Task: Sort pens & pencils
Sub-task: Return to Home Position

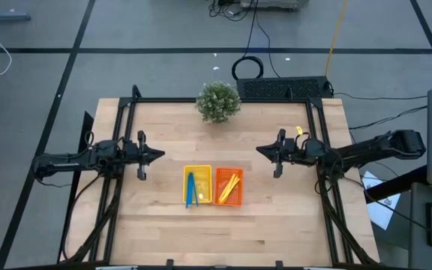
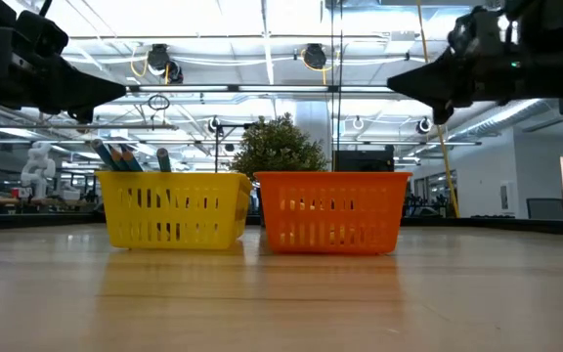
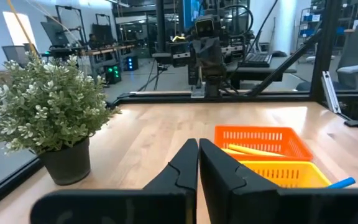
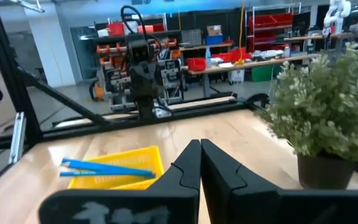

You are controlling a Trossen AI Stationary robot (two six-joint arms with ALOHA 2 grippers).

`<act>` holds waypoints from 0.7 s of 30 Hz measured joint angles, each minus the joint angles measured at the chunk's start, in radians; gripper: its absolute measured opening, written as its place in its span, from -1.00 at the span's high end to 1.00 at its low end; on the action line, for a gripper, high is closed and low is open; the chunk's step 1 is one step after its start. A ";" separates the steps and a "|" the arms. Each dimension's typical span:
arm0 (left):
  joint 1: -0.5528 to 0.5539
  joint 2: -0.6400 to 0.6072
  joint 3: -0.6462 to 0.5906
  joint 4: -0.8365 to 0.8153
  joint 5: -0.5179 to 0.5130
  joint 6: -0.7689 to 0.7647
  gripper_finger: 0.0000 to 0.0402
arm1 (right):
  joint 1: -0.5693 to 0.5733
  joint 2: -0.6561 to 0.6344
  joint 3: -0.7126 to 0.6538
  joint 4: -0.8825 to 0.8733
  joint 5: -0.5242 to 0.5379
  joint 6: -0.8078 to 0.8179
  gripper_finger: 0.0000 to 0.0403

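Two small trays stand side by side at the table's middle. The yellow tray (image 1: 197, 185) holds blue sticks (image 1: 190, 190), whose ends poke above its rim (image 2: 115, 156). The orange tray (image 1: 229, 187) holds yellow sticks (image 1: 228, 184). My left gripper (image 1: 161, 155) hovers shut at the table's left, pointing level toward the trays, with nothing in it (image 3: 198, 146). My right gripper (image 1: 259, 151) hovers shut at the right, facing it, also with nothing in it (image 4: 200, 147).
A small potted plant (image 1: 218, 100) stands at the table's far edge, behind the trays. A black frame (image 1: 223, 99) runs along the table's far side and both side edges. Bare wood lies in front of the trays (image 1: 216, 232).
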 joint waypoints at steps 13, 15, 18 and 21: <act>0.000 0.000 0.000 0.008 -0.007 0.000 0.88 | -0.032 -0.549 -0.158 -0.386 -0.052 0.110 1.00; 0.000 0.000 0.000 0.008 -0.007 0.000 0.88 | -0.029 -0.616 -0.159 -0.443 -0.057 0.110 1.00; 0.000 0.000 0.000 0.008 -0.007 0.000 0.88 | -0.027 -0.692 -0.160 -0.533 -0.070 0.090 1.00; 0.000 0.000 0.000 0.008 -0.007 0.000 0.88 | -0.026 -0.764 -0.160 -0.628 -0.107 0.077 1.00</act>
